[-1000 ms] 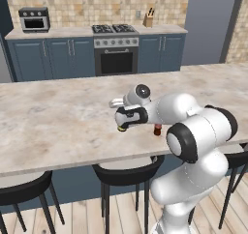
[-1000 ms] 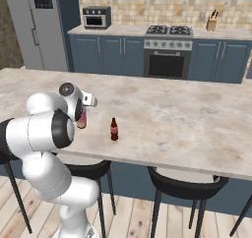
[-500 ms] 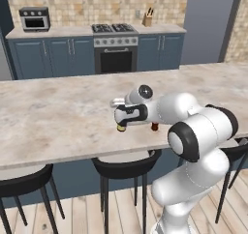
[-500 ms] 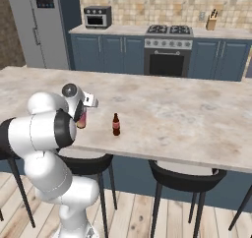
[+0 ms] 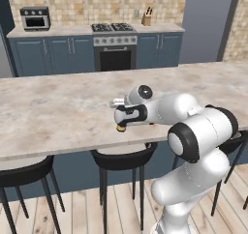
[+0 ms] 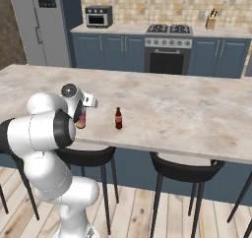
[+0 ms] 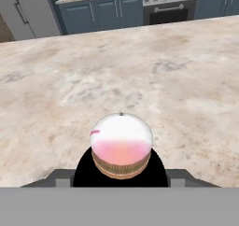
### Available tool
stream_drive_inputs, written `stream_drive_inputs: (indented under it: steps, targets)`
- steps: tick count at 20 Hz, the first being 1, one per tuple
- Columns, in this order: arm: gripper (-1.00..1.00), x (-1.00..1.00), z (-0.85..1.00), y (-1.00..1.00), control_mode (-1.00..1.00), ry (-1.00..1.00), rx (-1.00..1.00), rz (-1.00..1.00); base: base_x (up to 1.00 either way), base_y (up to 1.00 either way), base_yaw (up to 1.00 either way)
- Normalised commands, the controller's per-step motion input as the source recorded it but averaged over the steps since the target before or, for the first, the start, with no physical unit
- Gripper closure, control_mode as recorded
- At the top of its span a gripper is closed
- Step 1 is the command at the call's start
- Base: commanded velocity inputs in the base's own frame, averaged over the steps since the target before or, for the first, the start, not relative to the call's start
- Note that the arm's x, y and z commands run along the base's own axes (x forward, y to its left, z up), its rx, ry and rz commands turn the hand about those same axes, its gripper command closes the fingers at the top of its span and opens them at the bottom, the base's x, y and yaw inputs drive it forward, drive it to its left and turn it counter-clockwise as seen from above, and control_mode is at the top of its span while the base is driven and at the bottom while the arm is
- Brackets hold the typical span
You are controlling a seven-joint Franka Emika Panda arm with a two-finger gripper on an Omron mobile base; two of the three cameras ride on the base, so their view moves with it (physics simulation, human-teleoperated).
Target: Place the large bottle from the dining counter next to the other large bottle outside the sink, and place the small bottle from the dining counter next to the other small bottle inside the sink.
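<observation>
The large bottle [image 7: 121, 145] — lying level, base outward — sits in the hand [image 5: 121, 118].

We see only the yellow bottom of the large bottle [image 5: 121, 128] below the hand in the left base view; the arm hides its body. In the hand view its cap and the fingertips are not visible. The small bottle's [image 6: 118, 118] label is too small to read.

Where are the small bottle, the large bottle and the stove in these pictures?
small bottle [image 6: 118, 119]: right base view, on its label.
large bottle [image 7: 121, 148]: hand view, on its pink body.
stove [image 5: 113, 28]: left base view, on its burners.
</observation>
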Motion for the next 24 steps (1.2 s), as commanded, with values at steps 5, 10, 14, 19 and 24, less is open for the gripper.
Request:
stream_drive_inputs:
  steps: [5,10,14,19,24]
  targets:
    - [1.00,0.00,0.00,0.00,1.00,0.00,0.00,0.00,0.00,-0.29,0.00]
    - [1.00,0.00,0.00,0.00,1.00,0.00,0.00,0.00,0.00,-0.44,0.00]
    - [1.00,0.00,0.00,0.00,1.00,0.00,0.00,0.00,0.00,-0.43,0.00]
    - [1.00,0.00,0.00,0.00,1.00,0.00,0.00,0.00,-0.01,-0.39,-0.01]
    - [1.00,0.00,0.00,0.00,1.00,0.00,0.00,0.00,-0.30,-0.23,-0.08]
